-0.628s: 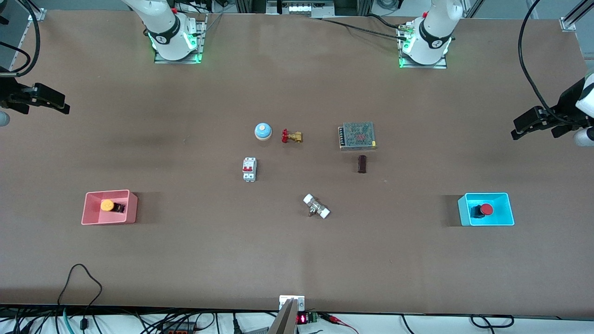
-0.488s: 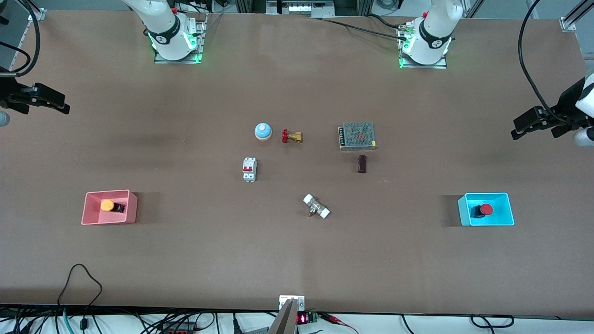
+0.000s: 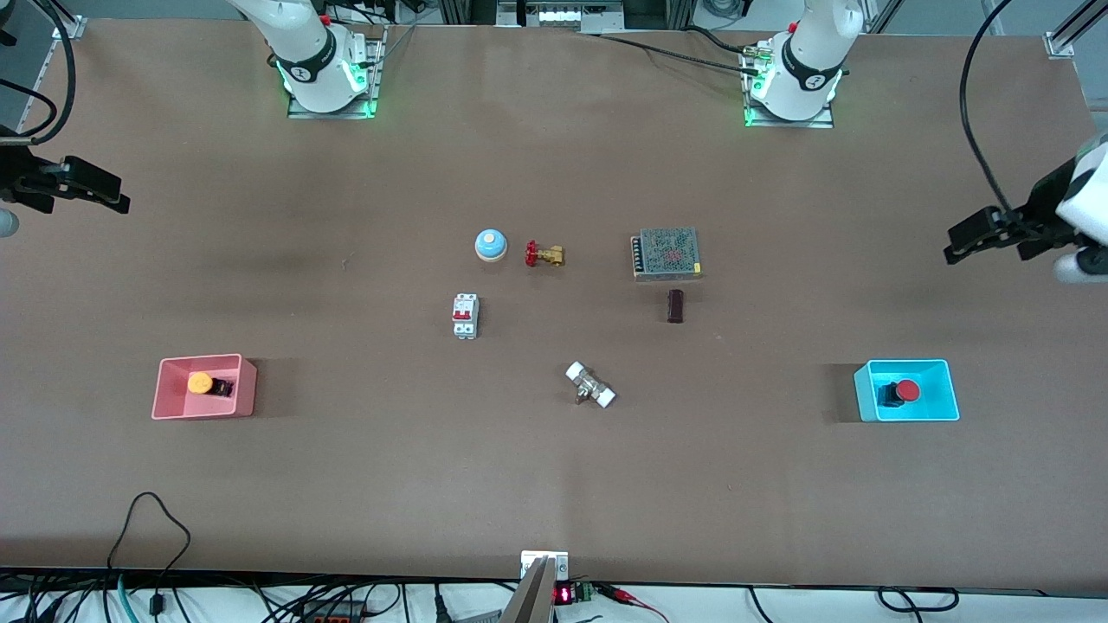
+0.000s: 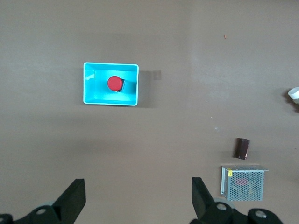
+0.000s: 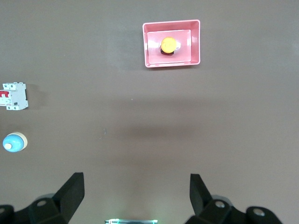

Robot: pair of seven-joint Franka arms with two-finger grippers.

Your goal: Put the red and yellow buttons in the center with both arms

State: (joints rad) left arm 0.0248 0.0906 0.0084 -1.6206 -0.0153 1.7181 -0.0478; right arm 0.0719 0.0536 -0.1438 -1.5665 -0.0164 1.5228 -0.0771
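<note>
The red button lies in a cyan tray toward the left arm's end of the table; it also shows in the left wrist view. The yellow button lies in a pink tray toward the right arm's end; it also shows in the right wrist view. My left gripper is open and empty, high over bare table near the cyan tray. My right gripper is open and empty, high over bare table near the pink tray. The brown table center holds other objects.
Around the middle stand a blue bell, a brass valve with a red handle, a white breaker, a mesh-topped power supply, a dark cylinder and a white-ended fitting.
My left gripper has shifted slightly toward the table's middle. The right arm and all objects have not moved.
</note>
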